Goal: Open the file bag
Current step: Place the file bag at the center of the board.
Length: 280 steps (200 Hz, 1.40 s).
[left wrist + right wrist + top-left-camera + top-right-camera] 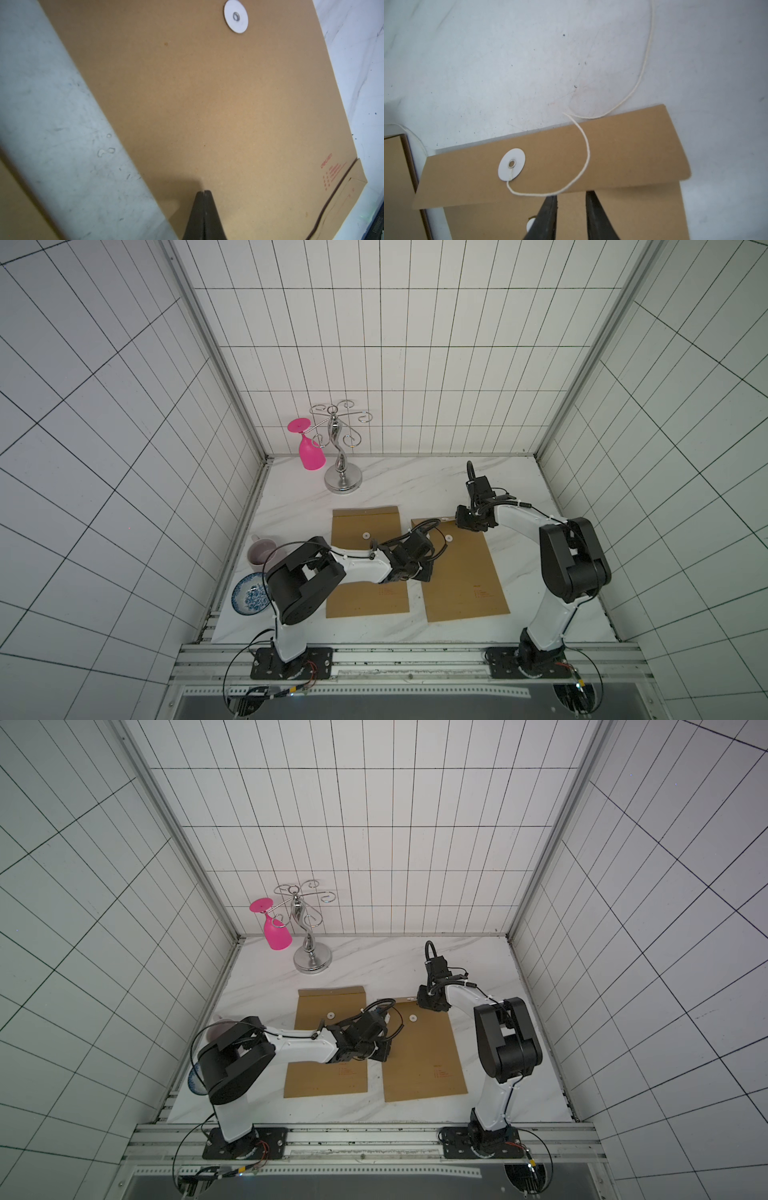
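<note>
— Where did the file bag [461,576] lie?

— Flat on the table [415,485], the right-hand one of two brown bags, with its flap [612,149] folded down at the far end.

— Why was the left arm on it?

— As a hold-down, I'd judge. The left fingers [199,203] were clenched on nothing, tips down on the bag's body near the edge facing its neighbour. That should stop the bag sliding when the flap goes up.

— And the right fingers [550,207]?

— Parted, tips right at the flap's free edge, gripping nothing I could make out. The string [586,149] hung loose from the flap's disc [511,164] and trailed over the table, not wound round the lower disc [530,225]. So lifting the flap looked like the step in hand.

— Did the top views show that?

— No. In both, the string was too thin to follow and the right wrist hid part of the flap. Only the right wrist view showed the string, and the flap's edge standing slightly proud. The left wrist view alone showed the shut tips. The top views added the surroundings: the second bag [361,526] just beside, a mug [261,553] and bowl [249,597] by the left arm, and a rack [341,448] holding a pink glass [311,454] at the back.
</note>
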Each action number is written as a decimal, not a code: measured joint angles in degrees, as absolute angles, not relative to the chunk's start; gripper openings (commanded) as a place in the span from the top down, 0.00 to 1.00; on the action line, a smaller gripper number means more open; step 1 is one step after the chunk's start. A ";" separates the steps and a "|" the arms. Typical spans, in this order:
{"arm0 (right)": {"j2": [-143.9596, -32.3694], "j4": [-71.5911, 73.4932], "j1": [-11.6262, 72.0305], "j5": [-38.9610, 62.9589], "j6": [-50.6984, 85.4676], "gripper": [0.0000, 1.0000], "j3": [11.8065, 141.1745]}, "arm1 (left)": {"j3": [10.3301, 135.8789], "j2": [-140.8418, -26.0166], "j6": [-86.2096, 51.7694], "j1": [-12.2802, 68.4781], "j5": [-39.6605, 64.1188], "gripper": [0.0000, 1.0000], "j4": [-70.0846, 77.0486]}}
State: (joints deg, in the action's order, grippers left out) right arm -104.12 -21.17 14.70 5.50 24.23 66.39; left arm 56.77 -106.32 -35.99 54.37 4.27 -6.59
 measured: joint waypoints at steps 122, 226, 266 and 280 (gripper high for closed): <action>-118.06 -26.39 12.19 8.03 23.70 0.75 82.87 | 69.78 -111.94 -25.47 51.64 -0.64 0.70 -16.53; -117.91 -28.25 10.22 16.08 24.82 0.76 82.81 | 112.31 -137.73 -23.81 41.78 3.92 0.83 -22.33; -117.93 -29.21 10.09 17.04 25.39 0.73 82.87 | 110.48 -138.06 -24.73 40.16 6.83 0.71 -22.37; -117.93 -29.23 9.78 17.52 25.74 0.73 82.89 | 105.84 -134.56 -25.34 39.31 6.96 0.68 -21.19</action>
State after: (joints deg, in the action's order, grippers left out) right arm -117.93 -29.23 9.78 17.52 25.74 82.89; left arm 105.84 -134.56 -25.34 39.31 6.96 -21.19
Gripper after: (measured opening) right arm 0.267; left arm 0.297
